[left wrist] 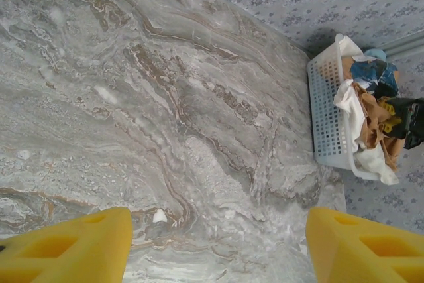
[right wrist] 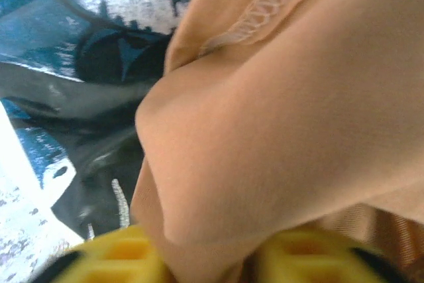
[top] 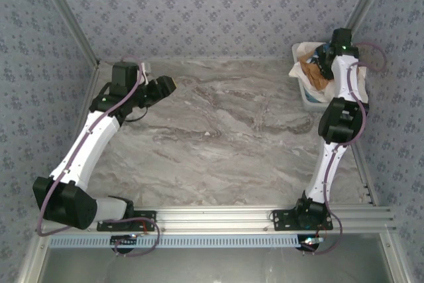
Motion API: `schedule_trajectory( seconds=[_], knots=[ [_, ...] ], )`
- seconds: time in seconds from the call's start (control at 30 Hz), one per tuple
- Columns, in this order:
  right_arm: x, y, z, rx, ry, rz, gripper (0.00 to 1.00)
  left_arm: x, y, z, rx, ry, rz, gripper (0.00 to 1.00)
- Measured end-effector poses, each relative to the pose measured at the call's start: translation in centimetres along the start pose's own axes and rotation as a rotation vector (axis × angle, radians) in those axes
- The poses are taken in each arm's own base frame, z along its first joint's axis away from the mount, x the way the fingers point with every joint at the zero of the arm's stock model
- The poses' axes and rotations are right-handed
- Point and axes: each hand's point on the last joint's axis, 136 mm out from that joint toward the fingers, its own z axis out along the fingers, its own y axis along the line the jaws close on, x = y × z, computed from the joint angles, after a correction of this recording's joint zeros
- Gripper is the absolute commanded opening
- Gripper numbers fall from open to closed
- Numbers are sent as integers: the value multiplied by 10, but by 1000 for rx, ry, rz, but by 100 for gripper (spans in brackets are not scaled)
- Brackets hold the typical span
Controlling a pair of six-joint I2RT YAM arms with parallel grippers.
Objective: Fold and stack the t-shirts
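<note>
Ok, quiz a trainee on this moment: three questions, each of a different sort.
1. True or false: the left gripper holds a shirt.
2. Which cloth is pinched by the right gripper? A white, B tan-orange, C light blue.
3. Fill in: the t-shirts lie heaped in a white ____ at the far right corner of the table.
Key: 1 false, it is open above bare table. 2 B, the tan-orange t-shirt. 3 tub.

Crumpled tan, white, blue t-shirts in basket
</note>
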Motion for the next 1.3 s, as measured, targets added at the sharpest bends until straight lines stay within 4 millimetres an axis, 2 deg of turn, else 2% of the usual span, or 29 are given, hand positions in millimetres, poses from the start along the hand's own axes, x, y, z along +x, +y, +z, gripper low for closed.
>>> schedule_trajectory(
  seconds=[0.13, 0.23, 0.33, 0.4, 0.5, 0.6, 0.67, 0.73, 0.83, 0.93, 0.97, 1.03, 1.1, 1.2, 1.3],
  knots=[
    [-5, 8, -6, 12, -82, -66, 0, -2, -1, 1, 0, 0, -1, 66],
    [0, 36, -33, -19, -175, -215, 0, -1, -1, 1, -2, 2, -1, 64],
    [15, 95, -95, -151, -295, -379, 0, -1, 0, 1, -5, 1, -1, 63],
    [28, 139, -156, -292, -389, -465, 0, -1, 2, 1, -13, 0, -3, 63],
    [48, 186, -254, -529, -507, -525, 0, -1, 7, 2, -40, 0, -6, 62],
    [56, 214, -348, -766, -604, -529, 0, 1, 16, 5, -77, 7, -10, 62],
    [62, 227, -395, -898, -642, -525, 0, 4, 24, 5, -115, 12, -16, 62],
    [79, 238, -433, -1022, -648, -533, 0, 5, 32, 3, -156, 9, -21, 62],
    [130, 253, -468, -1176, -582, -578, 0, 6, 51, -2, -240, 6, -43, 63],
    [202, 261, -478, -1272, -451, -656, 0, 5, 70, -13, -332, -7, -74, 65],
    [230, 260, -475, -1290, -393, -682, 0, 3, 75, -18, -361, -16, -85, 66],
    [284, 250, -454, -1283, -269, -738, 0, 1, 82, -28, -401, -35, -102, 68],
    [340, 230, -416, -1229, -122, -795, 0, -1, 85, -39, -429, -56, -111, 68],
    [411, 184, -340, -1093, 96, -866, 0, -2, 86, -52, -448, -78, -118, 68],
    [459, 124, -269, -929, 291, -904, 0, 1, 86, -61, -456, -81, -122, 68]
  ],
)
